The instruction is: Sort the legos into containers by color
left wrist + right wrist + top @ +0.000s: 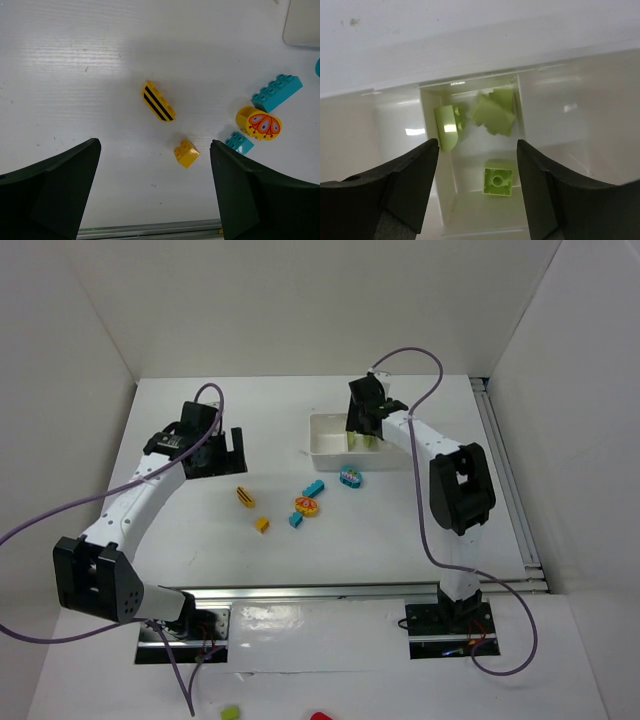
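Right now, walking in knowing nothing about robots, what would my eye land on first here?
Probably the bright bricks scattered mid-table: a yellow striped brick, a round yellow piece with an orange pattern and a cyan brick, with the open left gripper hanging beside them. Next, the right gripper, open over the white tray at the back, where lime green bricks lie in one compartment.

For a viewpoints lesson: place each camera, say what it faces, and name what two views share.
Top external: above and behind, facing table; left arm, right arm show.
Left wrist: on left gripper, over striped yellow lego; fingers show.
Right wrist: on right gripper, over tray's green legos; fingers show.
Top and left wrist share that lego.
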